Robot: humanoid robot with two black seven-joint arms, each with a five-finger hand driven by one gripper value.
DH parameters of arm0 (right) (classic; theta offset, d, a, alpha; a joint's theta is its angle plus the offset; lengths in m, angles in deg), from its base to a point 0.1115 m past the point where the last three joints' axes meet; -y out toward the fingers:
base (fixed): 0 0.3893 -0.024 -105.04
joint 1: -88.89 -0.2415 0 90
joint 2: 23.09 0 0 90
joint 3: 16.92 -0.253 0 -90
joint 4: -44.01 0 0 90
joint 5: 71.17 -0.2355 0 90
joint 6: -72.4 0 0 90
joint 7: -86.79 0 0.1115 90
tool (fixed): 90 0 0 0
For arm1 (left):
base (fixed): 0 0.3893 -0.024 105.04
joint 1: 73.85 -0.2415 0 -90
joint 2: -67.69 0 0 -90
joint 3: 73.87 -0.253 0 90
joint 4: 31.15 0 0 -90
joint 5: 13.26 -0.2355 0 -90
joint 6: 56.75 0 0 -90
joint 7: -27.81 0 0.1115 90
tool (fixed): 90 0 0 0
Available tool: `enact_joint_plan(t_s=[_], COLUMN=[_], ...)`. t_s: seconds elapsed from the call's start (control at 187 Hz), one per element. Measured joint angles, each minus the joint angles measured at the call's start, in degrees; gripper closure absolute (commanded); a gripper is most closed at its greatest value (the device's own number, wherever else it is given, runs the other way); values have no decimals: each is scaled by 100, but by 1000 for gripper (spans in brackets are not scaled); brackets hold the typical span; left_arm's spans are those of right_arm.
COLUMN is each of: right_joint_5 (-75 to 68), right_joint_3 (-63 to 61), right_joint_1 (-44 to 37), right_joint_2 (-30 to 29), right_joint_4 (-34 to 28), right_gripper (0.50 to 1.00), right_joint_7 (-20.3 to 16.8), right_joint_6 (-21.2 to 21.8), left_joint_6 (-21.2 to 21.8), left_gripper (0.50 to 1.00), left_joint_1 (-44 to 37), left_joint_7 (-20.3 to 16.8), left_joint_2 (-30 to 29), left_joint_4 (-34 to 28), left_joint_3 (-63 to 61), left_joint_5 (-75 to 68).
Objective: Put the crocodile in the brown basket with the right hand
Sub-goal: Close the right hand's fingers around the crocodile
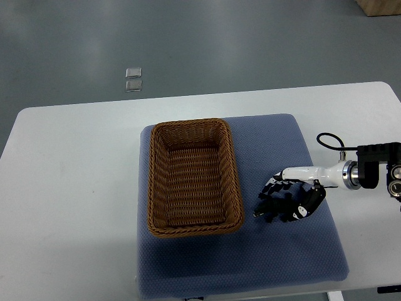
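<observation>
Grey floor fills the upper part of the top view, with two small clear square pieces (133, 79) lying on it and the corner of a tan box (381, 6) at the top right. Below it stands a white rounded desk (69, 188) carrying a blue-grey padded mat (282, 150). On the left half of that mat sits a brown woven wicker basket (194, 177), rectangular, its long side running away from the robot, and nothing shows inside it. The right robot hand (289, 202), black-fingered with a white wrist, comes in from the right edge and rests low over the mat just to the right of the basket, apart from its rim. Its fingers (270, 190) point toward the basket and are partly curled downward; whether they close on anything cannot be told, since the crocodile is only partly visible under and between them, and any object beneath the palm is hidden. A black cable (328, 139) loops behind the wrist.
</observation>
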Motion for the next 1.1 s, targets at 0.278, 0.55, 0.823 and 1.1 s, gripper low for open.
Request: enact_joint_plan(t_s=[0.278, 0.55, 0.823, 1.1], right_joint_5=[108, 163, 283, 379], right_joint_3=[0, 15, 14, -9], right_joint_1=[48, 77, 134, 120], right_joint_2=[-3, -43, -61, -32], right_joint_4=[33, 80, 91, 88], right_gripper=[699, 699, 916, 1000], right_joint_7=[-13, -12, 18, 30], right_joint_6=[-17, -10, -33, -106], left_joint_6=[5, 9, 17, 26], left_gripper=[500, 500, 500, 500], left_joint_1=[0, 0, 0, 0], left_joint_7=[0, 0, 0, 0], left_joint_2=[0, 0, 0, 0], left_joint_4=[0, 0, 0, 4], left_joint_3=[0, -5, -5, -6], left_joint_5=[0, 0, 0, 0])
